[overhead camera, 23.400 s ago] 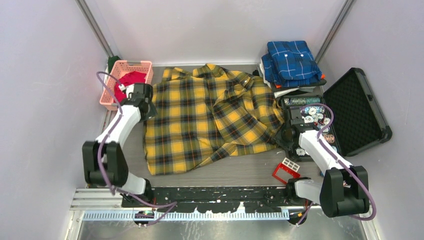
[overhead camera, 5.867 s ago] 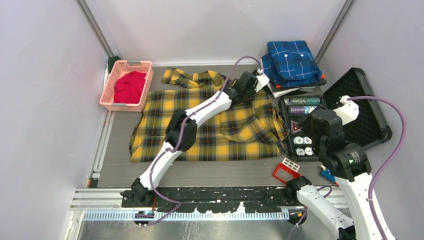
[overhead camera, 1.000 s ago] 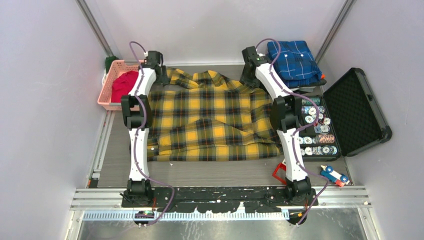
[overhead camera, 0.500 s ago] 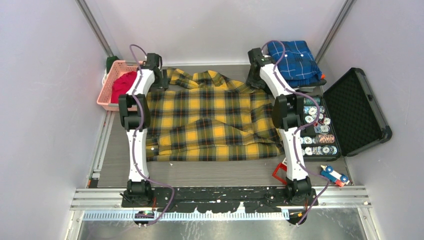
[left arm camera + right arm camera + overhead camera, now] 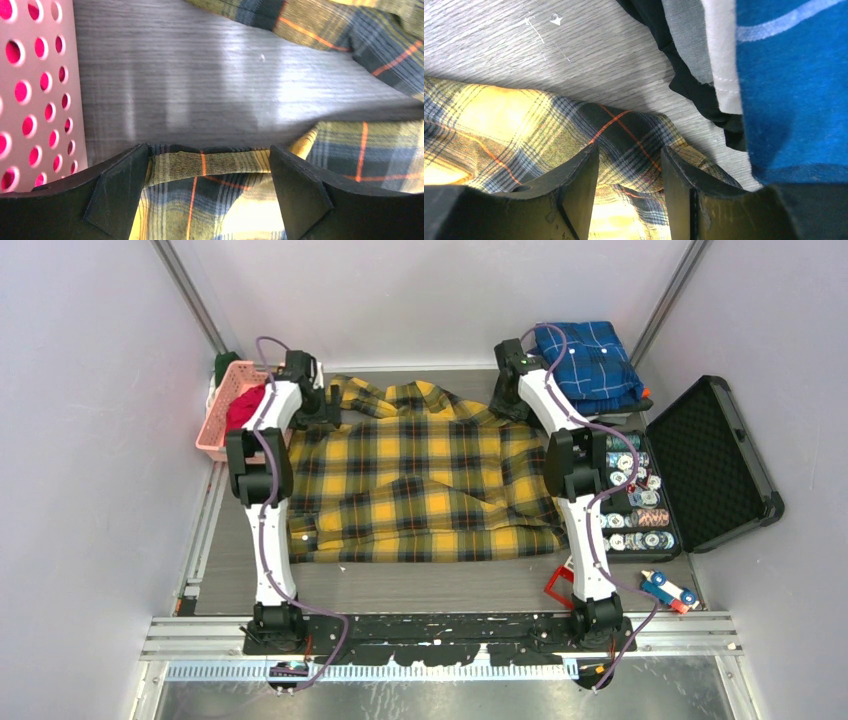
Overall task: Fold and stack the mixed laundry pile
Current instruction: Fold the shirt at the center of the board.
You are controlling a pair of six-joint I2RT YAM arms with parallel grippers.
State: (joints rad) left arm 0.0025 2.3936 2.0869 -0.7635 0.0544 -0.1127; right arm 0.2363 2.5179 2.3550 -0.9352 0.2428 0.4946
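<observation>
Yellow plaid shirt (image 5: 430,480) lies spread flat across the middle of the tabletop (image 5: 420,580), collar toward the right. Left pincer (image 5: 206,152) is down at the shirt's far-left corner, just beside the pink basket (image 5: 218,415). It is released, its jaws wide apart, with the shirt's hemmed edge lying between them. Right pincer (image 5: 629,160) is down at the far-right corner, close to the folded blue plaid shirt (image 5: 590,360). Its jaws are partway apart with a ridge of yellow plaid between them; I cannot tell if it is actually pinching the cloth. Red T-shirt (image 5: 243,408) sits bunched inside the basket, partly hidden by the left arm. Open black case (image 5: 715,465) is at the right edge.
</observation>
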